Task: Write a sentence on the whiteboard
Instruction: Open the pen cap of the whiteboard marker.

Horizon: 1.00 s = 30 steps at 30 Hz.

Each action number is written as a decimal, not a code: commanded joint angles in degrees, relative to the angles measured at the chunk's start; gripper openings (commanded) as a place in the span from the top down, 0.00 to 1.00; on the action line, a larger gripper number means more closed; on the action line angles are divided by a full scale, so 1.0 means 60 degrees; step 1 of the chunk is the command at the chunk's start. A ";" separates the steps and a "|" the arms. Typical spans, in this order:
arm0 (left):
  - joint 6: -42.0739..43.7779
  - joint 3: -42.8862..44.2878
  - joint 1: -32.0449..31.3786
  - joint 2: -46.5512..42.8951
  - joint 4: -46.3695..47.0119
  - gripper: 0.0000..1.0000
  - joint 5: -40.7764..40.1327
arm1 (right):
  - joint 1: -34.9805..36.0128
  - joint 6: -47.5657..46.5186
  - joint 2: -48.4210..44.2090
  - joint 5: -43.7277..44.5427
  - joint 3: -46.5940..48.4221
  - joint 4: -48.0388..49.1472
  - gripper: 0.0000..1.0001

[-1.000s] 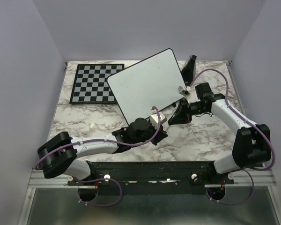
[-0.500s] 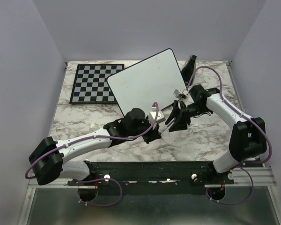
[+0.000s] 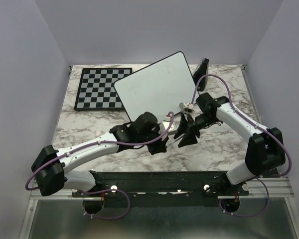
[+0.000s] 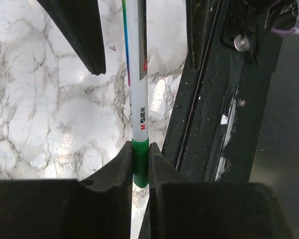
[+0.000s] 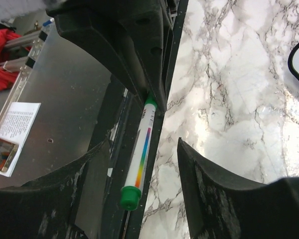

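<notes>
Whiteboard [image 3: 157, 89] stands near "M&G" marker [image 4: 138, 74] in left end effector [image 4: 139, 158].

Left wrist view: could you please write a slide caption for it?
Left gripper clamps a green-ended marker over the marble table.

The left arm [image 3: 89, 152] folds out from its base to an elbow at the far left. Its forearm runs low and rightward toward the middle, with the wrist bent over at the end. The left tool [image 4: 139, 167] is pinched tight on one green end of a pen [image 4: 138, 94], with the shaft sticking straight out from between its jaws. The right arm [image 3: 241, 122] bends at an elbow near the right edge, and its forearm reaches inward and left. The right tool [image 5: 139, 164] faces the left one, with its jaws spread wide on either side of the pen's free end and clear of the shaft.
</notes>
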 commanded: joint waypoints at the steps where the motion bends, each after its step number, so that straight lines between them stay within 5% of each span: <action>1: 0.0176 0.0195 0.0018 0.0107 -0.0546 1.00 0.0074 | 0.0348 0.0689 -0.0352 0.0593 -0.0234 0.1031 0.36; 30: -0.0483 -0.0289 0.0018 0.0121 0.0479 1.00 -0.0145 | 0.0657 0.2067 -0.0455 -0.0198 -0.0425 0.2029 0.43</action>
